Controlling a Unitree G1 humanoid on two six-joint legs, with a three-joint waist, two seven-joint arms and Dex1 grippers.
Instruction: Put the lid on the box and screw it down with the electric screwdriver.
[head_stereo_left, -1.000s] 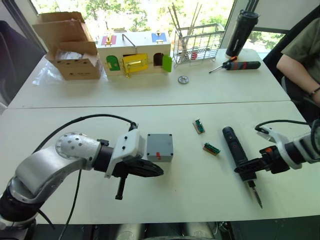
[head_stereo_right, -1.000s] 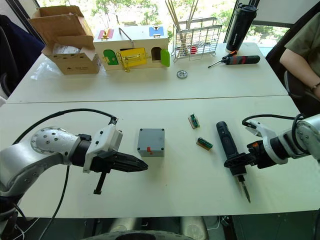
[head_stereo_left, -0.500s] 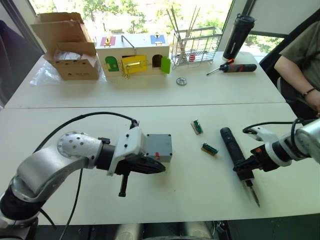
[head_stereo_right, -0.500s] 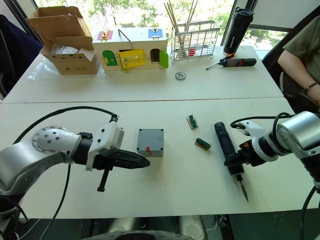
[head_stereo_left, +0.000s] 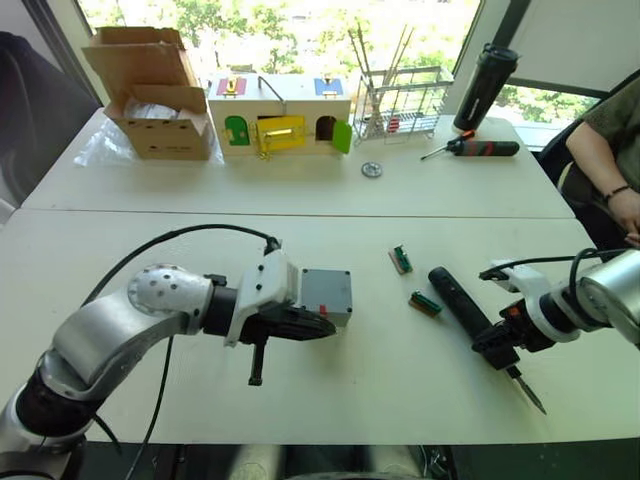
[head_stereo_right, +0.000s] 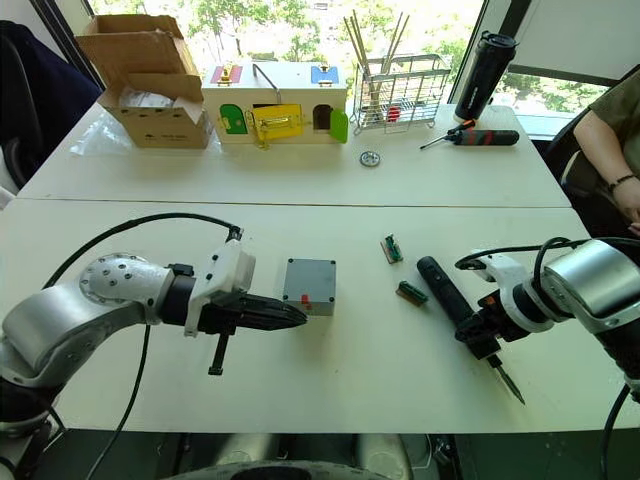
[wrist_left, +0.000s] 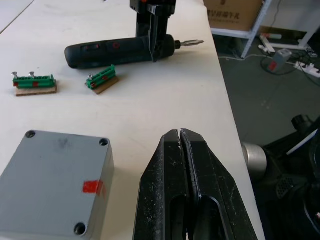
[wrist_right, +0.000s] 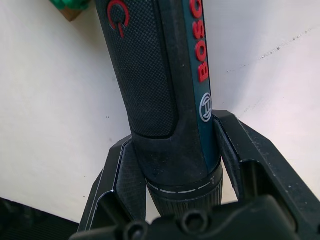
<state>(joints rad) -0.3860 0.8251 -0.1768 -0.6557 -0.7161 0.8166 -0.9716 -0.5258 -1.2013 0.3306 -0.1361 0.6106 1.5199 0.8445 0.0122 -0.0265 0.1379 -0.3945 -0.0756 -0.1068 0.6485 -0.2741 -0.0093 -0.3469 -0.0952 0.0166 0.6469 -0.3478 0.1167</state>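
The grey box (head_stereo_left: 325, 293) stands mid-table, its red mark facing the front edge. The lid (wrist_left: 50, 170) lies flat on top of it, with its corner holes showing. My left gripper (head_stereo_left: 328, 327) is shut and empty, held above the table just in front of the box, apart from it. The electric screwdriver (head_stereo_left: 458, 300) lies slanted on the table to the right, its bit pointing to the front edge. My right gripper (head_stereo_left: 497, 345) is shut on its collar near the bit, and the fingers (wrist_right: 125, 165) clamp both sides.
Two small green terminal blocks (head_stereo_left: 401, 259) (head_stereo_left: 424, 303) lie between box and screwdriver. At the back stand a cardboard box (head_stereo_left: 160, 95), a colourful wooden latch box (head_stereo_left: 280, 112), a wire rack (head_stereo_left: 400, 100), a black bottle (head_stereo_left: 483, 88) and a hand screwdriver (head_stereo_left: 470, 148). A person (head_stereo_left: 610, 150) sits at far right.
The camera has shifted. My left gripper has edged closer to the box's front. The right gripper has closed on the screwdriver, which now lies more slanted.
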